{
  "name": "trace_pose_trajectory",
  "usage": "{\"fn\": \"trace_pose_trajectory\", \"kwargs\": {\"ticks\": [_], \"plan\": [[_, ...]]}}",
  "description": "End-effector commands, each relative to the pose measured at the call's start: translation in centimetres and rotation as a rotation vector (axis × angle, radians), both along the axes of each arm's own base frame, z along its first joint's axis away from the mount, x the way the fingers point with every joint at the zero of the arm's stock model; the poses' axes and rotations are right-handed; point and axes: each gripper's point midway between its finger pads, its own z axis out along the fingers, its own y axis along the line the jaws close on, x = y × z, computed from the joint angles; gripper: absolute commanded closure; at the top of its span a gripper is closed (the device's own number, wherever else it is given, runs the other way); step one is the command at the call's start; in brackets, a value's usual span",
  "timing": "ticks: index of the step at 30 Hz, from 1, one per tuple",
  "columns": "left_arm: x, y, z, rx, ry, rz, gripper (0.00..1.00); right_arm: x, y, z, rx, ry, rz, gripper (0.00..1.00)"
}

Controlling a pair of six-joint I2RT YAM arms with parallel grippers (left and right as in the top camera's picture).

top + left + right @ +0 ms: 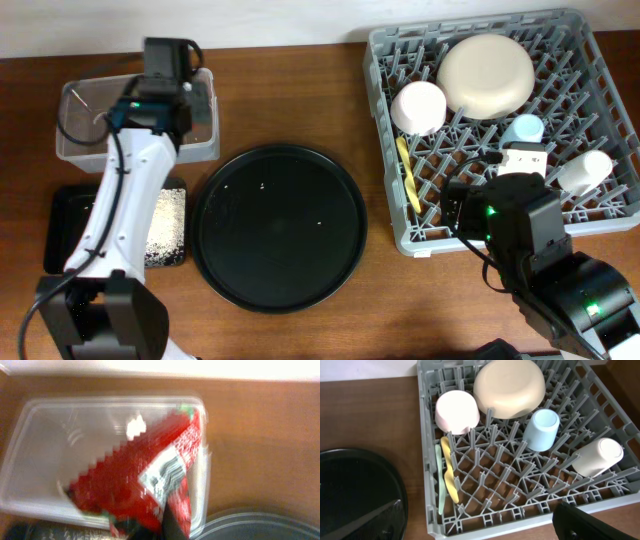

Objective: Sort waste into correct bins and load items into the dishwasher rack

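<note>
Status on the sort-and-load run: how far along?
Done: cream plate, bowl, blue cup, white cup and utensils sit in the rack; rice is in the black tray. In hand: left gripper holds the red wrapper over the clear tub. Left: release it; a few grains dot the round tray.

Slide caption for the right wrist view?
Loaded dishwasher rack: cream plate, white bowl, blue cup, white cup, yellow utensil and green utensil.
</note>
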Motion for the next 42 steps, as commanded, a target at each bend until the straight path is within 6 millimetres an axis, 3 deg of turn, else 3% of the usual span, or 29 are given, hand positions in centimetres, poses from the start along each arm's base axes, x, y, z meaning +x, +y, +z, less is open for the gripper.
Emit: {"fn": "trace_pose_trajectory", "kwargs": {"ticks": [1, 5, 6, 7, 8, 12, 15, 16, 17, 18, 20, 23, 25, 27, 32, 34, 35, 36, 39, 42], "plan": [[2.8, 4.6, -1.2, 0.049, -0.055, 0.084, 0.99, -0.1, 0.1, -0.1, 0.018, 0.001, 0.0, 0.02], [3.5, 6.0, -3.9, 0.014, -0.014, 0.09, 0.99, -0.2, 0.1, -0.3, 0.015, 0.013, 0.003, 0.02], [3.6, 6.4, -4.5, 0.012, -0.003, 0.096, 0.89, -0.3, 0.1, -0.3, 0.015, 0.015, 0.003, 0.02], [3.7, 6.7, -4.9, 0.009, 0.003, 0.101, 0.35, -0.3, 0.1, -0.4, 0.014, 0.016, 0.003, 0.02], [3.6, 7.1, -5.0, 0.01, 0.004, 0.109, 0.01, -0.3, 0.1, -0.4, 0.014, 0.016, 0.003, 0.02], [2.6, 6.9, -4.9, -0.003, 0.039, 0.101, 0.01, -0.3, 0.1, -0.4, 0.014, 0.016, 0.002, 0.02], [1.2, 4.2, -5.0, -0.096, 0.097, 0.009, 0.02, -0.3, 0.1, -0.4, 0.014, 0.016, 0.003, 0.02], [0.5, 2.5, -4.8, -0.15, 0.118, -0.045, 0.11, -0.3, 0.1, -0.4, 0.014, 0.016, 0.003, 0.02], [0.0, 1.4, -4.7, -0.186, 0.133, -0.082, 0.27, -0.3, 0.1, -0.4, 0.014, 0.016, 0.003, 0.02], [-0.6, 0.4, -4.5, -0.212, 0.148, -0.111, 0.51, -0.3, 0.1, -0.4, 0.014, 0.015, 0.003, 0.02], [-2.0, -2.0, -4.7, -0.251, 0.201, -0.168, 0.74, -0.1, 0.2, -0.2, 0.019, 0.006, 0.003, 0.02], [-4.1, -4.7, -5.9, -0.259, 0.303, -0.218, 0.97, -0.1, 0.4, -0.2, 0.027, 0.005, 0.011, 0.02], [-5.9, -6.5, -6.2, -0.242, 0.371, -0.271, 0.99, 0.0, 0.4, -0.1, 0.028, 0.003, 0.011, 0.02], [-6.8, -7.1, -5.3, -0.199, 0.375, -0.306, 1.0, 0.1, 0.4, 0.0, 0.031, -0.005, 0.011, 0.02], [-10.0, -6.2, 0.6, -0.178, 0.277, -0.262, 0.93, 0.8, 0.8, 1.0, 0.052, -0.055, 0.012, 0.02], [-11.9, -5.0, 3.7, -0.134, 0.209, -0.233, 0.76, 1.4, 1.0, 1.8, 0.071, -0.097, 0.012, 0.02], [-12.7, -4.4, 5.1, -0.114, 0.18, -0.219, 0.57, 1.7, 1.1, 2.3, 0.08, -0.119, 0.013, 0.02], [-13.9, -3.7, 6.7, -0.089, 0.141, -0.201, 0.01, 2.0, 1.3, 2.9, 0.092, -0.147, 0.014, 0.02], [-16.2, -2.9, 10.3, -0.072, 0.03, -0.187, 0.01, 2.9, 1.9, 4.4, 0.13, -0.214, 0.027, 0.02], [-17.0, -2.8, 13.6, -0.076, -0.104, -0.192, 0.01, 3.3, 3.1, 5.4, 0.181, -0.254, 0.075, 0.02]]}}
